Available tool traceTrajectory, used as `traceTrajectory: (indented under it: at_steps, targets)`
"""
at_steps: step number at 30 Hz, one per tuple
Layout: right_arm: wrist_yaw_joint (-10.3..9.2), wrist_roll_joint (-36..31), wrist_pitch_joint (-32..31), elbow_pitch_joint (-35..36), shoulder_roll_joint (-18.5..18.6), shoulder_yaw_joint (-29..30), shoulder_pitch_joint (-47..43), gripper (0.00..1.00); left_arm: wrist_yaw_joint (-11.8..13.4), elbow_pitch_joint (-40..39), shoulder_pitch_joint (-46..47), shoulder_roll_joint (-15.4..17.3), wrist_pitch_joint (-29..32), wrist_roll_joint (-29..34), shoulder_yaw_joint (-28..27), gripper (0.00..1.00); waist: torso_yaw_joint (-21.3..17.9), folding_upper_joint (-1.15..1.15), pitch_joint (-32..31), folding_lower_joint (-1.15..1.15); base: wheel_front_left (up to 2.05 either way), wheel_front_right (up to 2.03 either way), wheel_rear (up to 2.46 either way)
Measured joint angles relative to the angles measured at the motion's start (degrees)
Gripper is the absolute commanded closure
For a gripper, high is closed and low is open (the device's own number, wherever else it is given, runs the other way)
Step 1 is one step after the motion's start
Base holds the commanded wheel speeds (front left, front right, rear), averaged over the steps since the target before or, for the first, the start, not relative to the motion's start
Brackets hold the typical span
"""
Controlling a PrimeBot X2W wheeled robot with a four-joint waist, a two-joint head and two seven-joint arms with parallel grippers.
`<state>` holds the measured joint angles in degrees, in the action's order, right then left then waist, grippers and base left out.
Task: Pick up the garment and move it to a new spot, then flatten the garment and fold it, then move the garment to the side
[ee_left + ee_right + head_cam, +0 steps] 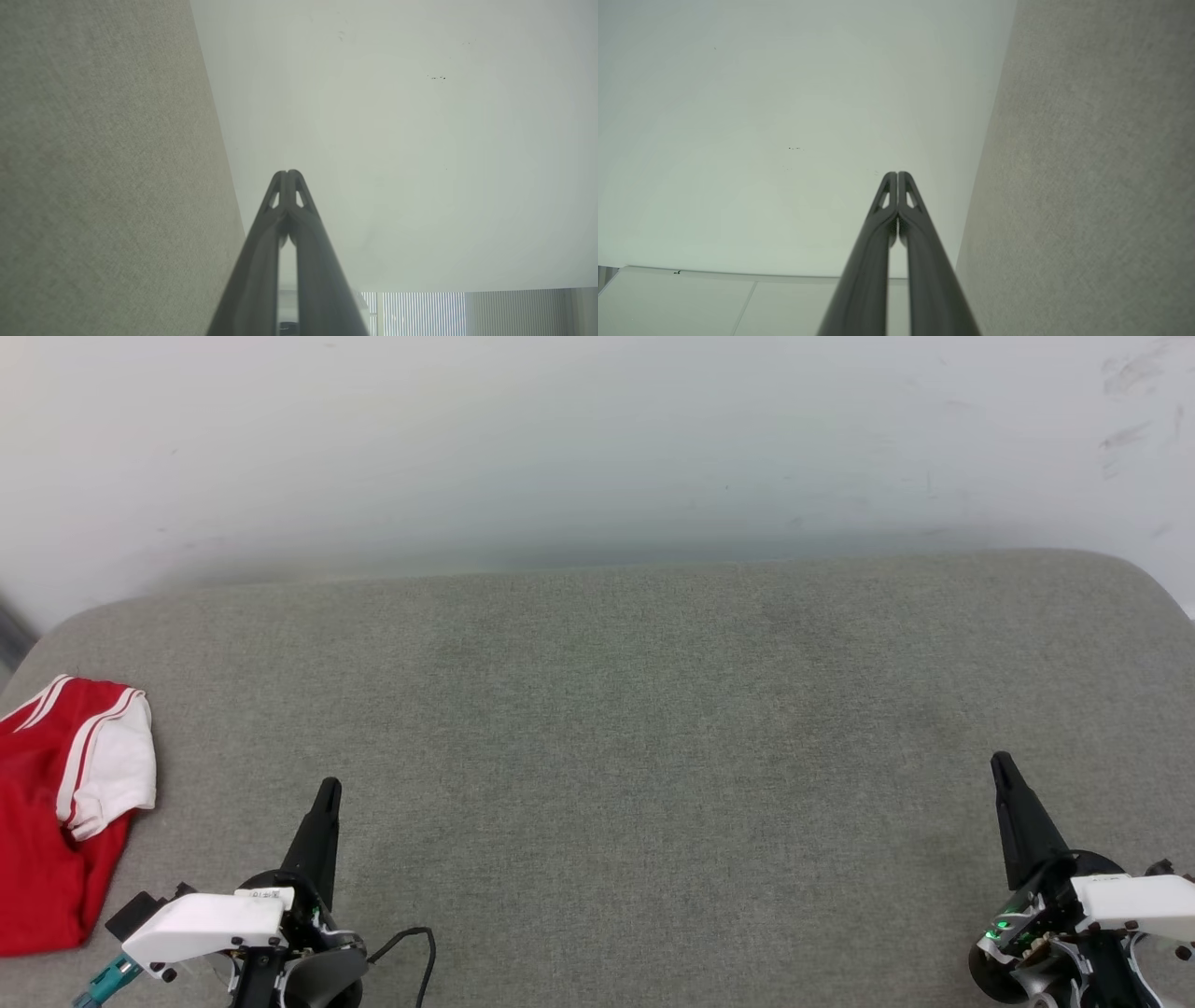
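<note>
Red jersey T-shirt with white striped sleeve [42, 840] lies bunched at left edge of grey fabric-covered table [653, 709]. Left claw [328, 791] near it, fingers pressed together, empty. Right claw [1002, 763] well apart, also pressed together, empty.

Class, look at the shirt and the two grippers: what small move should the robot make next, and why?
Probably open the left gripper and swing it left toward the shirt. The shirt lies bunched at the left edge of the cushion, apart from both grippers but nearest the left one; both pairs of jaws are shut on nothing, and the right gripper sits far across.
</note>
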<state>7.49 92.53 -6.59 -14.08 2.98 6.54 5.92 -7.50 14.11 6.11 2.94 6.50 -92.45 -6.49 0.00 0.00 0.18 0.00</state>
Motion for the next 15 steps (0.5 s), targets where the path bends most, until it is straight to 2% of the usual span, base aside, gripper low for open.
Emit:
traceTrajectory:
  at_steps: [15]
  targets:
    - [0.0,0.0,0.0,0.0,0.0,0.0,0.0,1.0,0.0,0.0,0.0,0.0,0.0,0.0,0.0,1.0,0.0,0.0,0.0,0.0,0.0,0.0,0.0]
